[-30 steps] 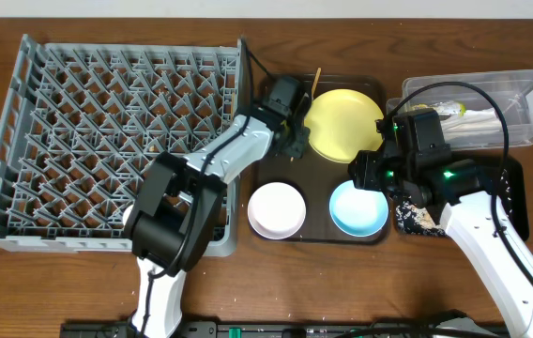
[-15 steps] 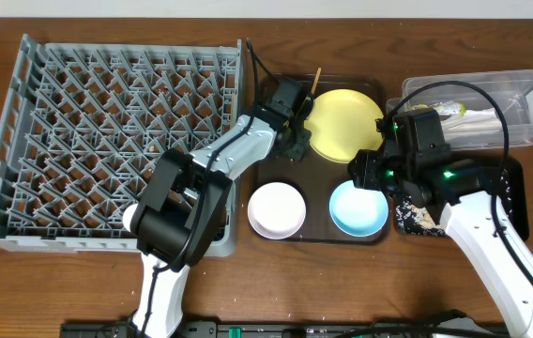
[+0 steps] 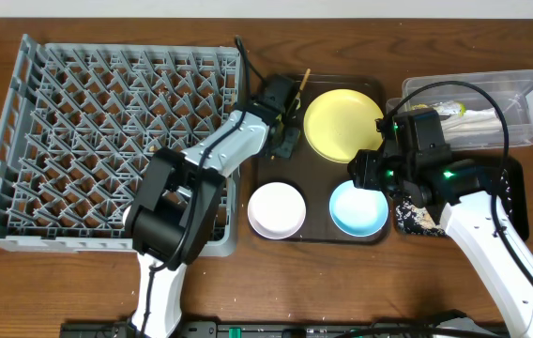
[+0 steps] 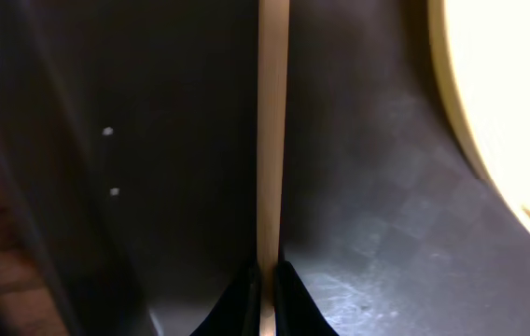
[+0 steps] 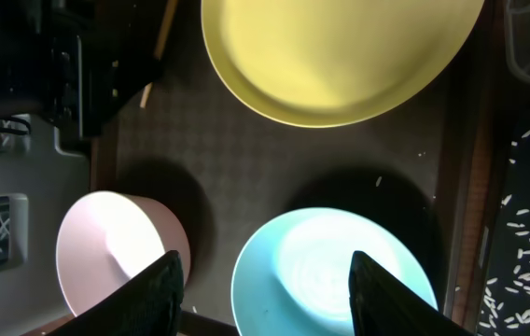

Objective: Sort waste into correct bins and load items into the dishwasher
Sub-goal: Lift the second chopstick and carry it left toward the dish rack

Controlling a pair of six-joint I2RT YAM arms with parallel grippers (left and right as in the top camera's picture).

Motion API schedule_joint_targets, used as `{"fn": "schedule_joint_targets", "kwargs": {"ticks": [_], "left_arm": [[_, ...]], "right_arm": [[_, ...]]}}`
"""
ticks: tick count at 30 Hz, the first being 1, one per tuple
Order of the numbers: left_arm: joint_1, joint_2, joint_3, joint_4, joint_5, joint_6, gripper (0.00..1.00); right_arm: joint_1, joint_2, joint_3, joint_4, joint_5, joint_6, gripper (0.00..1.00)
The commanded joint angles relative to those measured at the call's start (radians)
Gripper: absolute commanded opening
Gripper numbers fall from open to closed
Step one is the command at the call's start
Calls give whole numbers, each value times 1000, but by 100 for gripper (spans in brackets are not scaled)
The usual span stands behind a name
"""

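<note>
My left gripper (image 3: 283, 101) hangs over the back left of the dark brown tray (image 3: 318, 183), shut on a thin wooden chopstick (image 3: 303, 79). In the left wrist view the chopstick (image 4: 271, 140) runs straight up from between the closed fingertips, with the yellow plate (image 4: 517, 103) at the right. The right gripper (image 5: 270, 289) stands open above the tray, one finger over the white bowl (image 5: 106, 247), the other over the light blue bowl (image 5: 330, 271). The yellow plate (image 3: 342, 124) lies behind both bowls. The grey dish rack (image 3: 107, 141) fills the left side.
A clear tub (image 3: 520, 99) at the back right holds a wrapper and white paper. Beside the right arm is a black tray (image 3: 518, 202) with rice crumbs (image 5: 526, 233). Cables trail over the tub and the rack's corner.
The left gripper has closed on the chopstick and shifted a little to the left with it. The right arm has not moved.
</note>
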Motion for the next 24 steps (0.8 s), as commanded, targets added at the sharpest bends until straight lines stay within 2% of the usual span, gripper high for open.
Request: {"fn": "schedule_joint_targets", "kwargs": {"ticks": [1,2,3,6,18,24], "left_arm": [[7,20,-21,-23,-42,-14,10],[7,14,-21,-23,-42,-14,17],[7,11,-21,-21,-42,-14,33],[7,8,-21,-12,-42,-14,39],[6,10,-21,240,-42,69,39],[6,45,-21,279,-43,81,38]], "right_arm": [[5,8,6,2,3,8,55],[5,8,6,2,3,8,55],[5,8,6,2,3,8,55],[5,8,6,2,3,8,55],[5,8,6,-1,18,8,56],[5,8,6,2,18,8,56]]}}
